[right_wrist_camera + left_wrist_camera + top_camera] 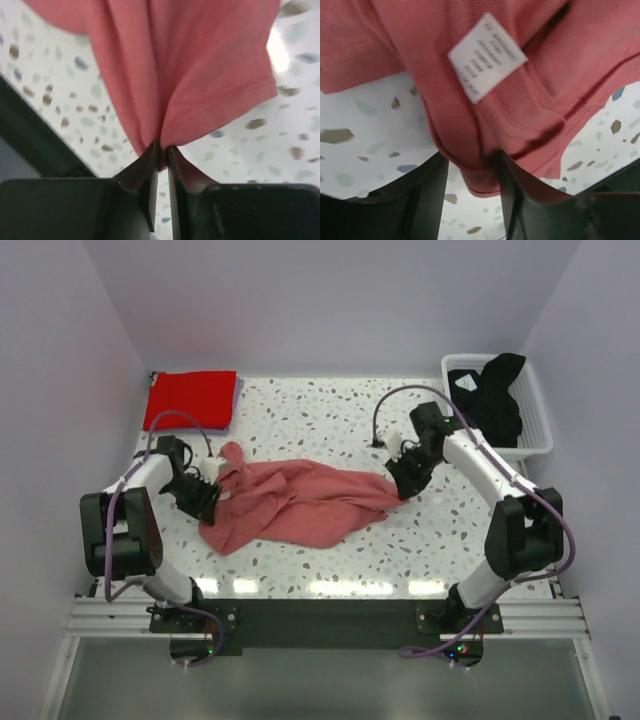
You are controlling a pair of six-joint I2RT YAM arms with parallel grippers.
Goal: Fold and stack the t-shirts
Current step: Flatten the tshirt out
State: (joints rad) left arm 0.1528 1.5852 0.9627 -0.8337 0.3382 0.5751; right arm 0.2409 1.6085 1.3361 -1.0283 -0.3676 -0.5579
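The salmon-pink t-shirt (300,502) lies crumpled across the middle of the table, stretched between both grippers. My left gripper (205,490) is partly open around its collar area at the shirt's left end. In the left wrist view the cloth (520,100) with its white label (486,56) bunches between the fingers of the left gripper (470,160). My right gripper (402,483) is shut on the shirt's right end. In the right wrist view the jaws of the right gripper (161,147) pinch a fold of hemmed cloth (190,75). The red t-shirt (190,398) lies folded at the back left. The black t-shirt (492,398) sits crumpled in the basket.
A white slatted basket (538,440) stands at the back right, close behind my right arm. Pale walls close in the table on the left, back and right. The speckled tabletop (320,410) shows between the red shirt and the basket.
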